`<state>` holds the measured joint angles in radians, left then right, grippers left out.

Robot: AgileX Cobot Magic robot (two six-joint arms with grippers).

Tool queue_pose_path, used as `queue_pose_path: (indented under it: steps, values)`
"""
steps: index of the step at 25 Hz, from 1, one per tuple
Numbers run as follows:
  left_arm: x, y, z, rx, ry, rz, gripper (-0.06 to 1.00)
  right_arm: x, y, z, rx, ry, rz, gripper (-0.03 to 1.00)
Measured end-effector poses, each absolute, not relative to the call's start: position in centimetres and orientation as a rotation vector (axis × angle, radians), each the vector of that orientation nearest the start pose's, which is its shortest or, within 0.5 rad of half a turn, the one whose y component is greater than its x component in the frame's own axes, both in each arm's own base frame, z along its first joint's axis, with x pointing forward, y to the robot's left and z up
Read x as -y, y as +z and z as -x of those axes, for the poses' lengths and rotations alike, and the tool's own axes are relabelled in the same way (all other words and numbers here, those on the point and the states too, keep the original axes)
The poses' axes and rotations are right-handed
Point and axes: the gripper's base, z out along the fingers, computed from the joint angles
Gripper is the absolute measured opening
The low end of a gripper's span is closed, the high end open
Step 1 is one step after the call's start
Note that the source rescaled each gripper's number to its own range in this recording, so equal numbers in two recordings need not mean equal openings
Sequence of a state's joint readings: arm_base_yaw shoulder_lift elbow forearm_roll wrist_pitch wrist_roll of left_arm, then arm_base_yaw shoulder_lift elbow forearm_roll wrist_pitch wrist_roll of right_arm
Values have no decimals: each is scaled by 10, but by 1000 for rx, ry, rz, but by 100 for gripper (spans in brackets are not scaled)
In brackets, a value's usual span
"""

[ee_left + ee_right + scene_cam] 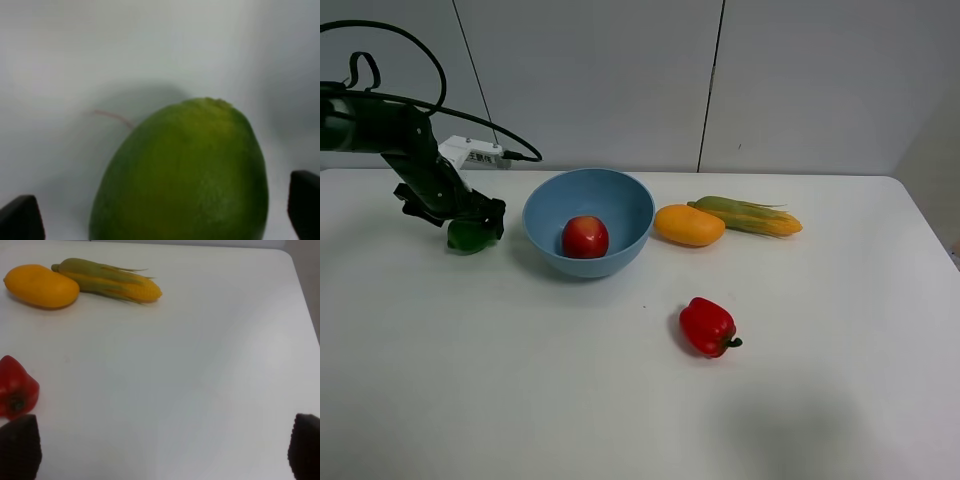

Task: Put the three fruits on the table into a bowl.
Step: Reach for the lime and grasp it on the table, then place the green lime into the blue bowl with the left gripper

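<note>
The green lime [470,236] lies on the white table [570,390], left of the light-blue bowl [623,203]. My left gripper [472,222] is down over it, open, with a fingertip on each side. In the left wrist view the lime [185,175] fills the space between the fingertips [19,217], with a gap on both sides. The red apple [585,237] sits inside the bowl. The orange-yellow mango [688,224] lies on the table just right of the bowl and also shows in the right wrist view [41,286]. My right gripper [162,450] is open and empty, out of the high view.
A corn cob [750,216] lies just right of the mango, touching it. A red bell pepper [708,327] lies in front of the bowl, to the right. A cable and a white box [472,152] sit on my left arm.
</note>
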<state>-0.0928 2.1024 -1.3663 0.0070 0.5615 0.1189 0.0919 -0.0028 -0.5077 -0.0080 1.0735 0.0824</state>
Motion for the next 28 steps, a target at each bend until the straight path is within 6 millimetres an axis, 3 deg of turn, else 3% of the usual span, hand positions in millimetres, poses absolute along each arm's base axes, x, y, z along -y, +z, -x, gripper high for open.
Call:
queue_pose_path:
  steps: [4,5,6,7,8,12,15,22,25,28]
  values:
    - [40,118,-421,-2779,-13,-273,94,1,278,7,-2048,99,9,100]
    - [41,117,-421,-2781,-22,-260,77,1,278,7,-2048,99,9,100]
    - [41,116,-421,-2784,-31,-244,52,1,278,7,-2048,99,9,100]
    - [41,114,-421,-2791,-39,-221,5,1,278,7,-2048,99,9,100]
    - [41,114,-421,-2795,-47,-189,0,1,278,7,-2048,99,9,100]
    - [39,116,-418,-2825,-13,-182,3,1,278,7,-2048,99,9,100]
    - [34,131,-416,-2809,50,-192,3,1,278,7,-2048,99,9,100]
    - [35,228,-410,-2503,9,-52,3,1,278,7,-2048,99,9,100]
    - [52,248,-403,-2453,-58,-55,3,1,278,7,-2048,99,9,100]
    - [86,252,-396,-2448,-149,-114,3,1,278,7,-2048,99,9,100]
